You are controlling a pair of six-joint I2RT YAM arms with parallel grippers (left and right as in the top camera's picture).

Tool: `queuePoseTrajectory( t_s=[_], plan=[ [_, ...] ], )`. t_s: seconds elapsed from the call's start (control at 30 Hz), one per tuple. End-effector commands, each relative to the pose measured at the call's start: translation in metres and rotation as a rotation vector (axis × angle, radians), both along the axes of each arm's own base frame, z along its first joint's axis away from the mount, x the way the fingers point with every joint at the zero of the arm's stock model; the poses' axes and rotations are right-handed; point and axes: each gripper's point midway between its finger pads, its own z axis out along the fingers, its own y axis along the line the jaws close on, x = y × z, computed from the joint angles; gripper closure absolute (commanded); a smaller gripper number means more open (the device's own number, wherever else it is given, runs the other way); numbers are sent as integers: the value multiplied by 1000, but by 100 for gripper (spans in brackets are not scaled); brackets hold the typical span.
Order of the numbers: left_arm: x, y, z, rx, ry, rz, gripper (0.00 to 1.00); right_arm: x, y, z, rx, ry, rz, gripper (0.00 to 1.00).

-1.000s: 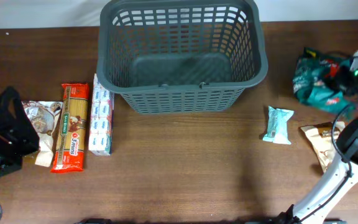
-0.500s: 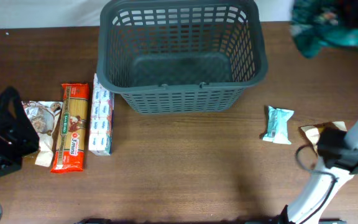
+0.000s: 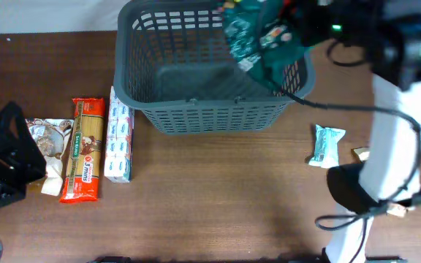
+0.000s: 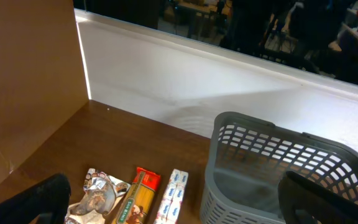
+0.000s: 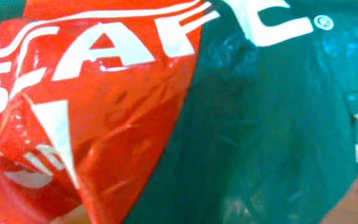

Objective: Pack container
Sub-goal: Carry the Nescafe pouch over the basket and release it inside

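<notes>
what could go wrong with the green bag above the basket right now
1. The green bag hangs close to the right rim of the basket; dropped here, it might catch on that rim or spill outside.
2. The arm's dark cable drapes across that corner and could snag the rim.

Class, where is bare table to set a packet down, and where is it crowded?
Free: the wood before the container, between white box and teal packet. Crowded: left of the box, spaghetti packet and snack pouch packed close.
</notes>
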Motion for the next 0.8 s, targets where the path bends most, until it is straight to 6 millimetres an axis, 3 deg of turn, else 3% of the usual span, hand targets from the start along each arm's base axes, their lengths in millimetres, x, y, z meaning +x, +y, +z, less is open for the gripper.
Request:
queuePoseTrajectory(
  t_s=[0.0, 0.2, 0.4, 0.43, 0.6, 0.7, 0.77],
  plan=[
    [1, 2, 0, 18, 6, 8, 0, 19, 25, -30, -25, 51, 22, 96],
    [1, 2, 0, 18, 6, 9, 1, 33, 66, -57, -38, 74, 89, 97],
    [1, 2, 0, 18, 6, 8, 0, 45, 68, -108, -111, 169, 58, 96],
    [1, 2, 0, 18, 6, 9, 1, 48, 69, -128, -124, 207, 59, 96],
    [1, 2, 0, 18, 6, 8, 1, 55, 70, -174, -154, 281, 57, 95],
    [1, 2, 0, 18, 6, 9, 1, 56, 70, -195, -167, 313, 57, 80],
    [1, 2, 0, 18, 6, 9, 0, 55, 68, -202, -171, 327, 54, 60]
  ],
)
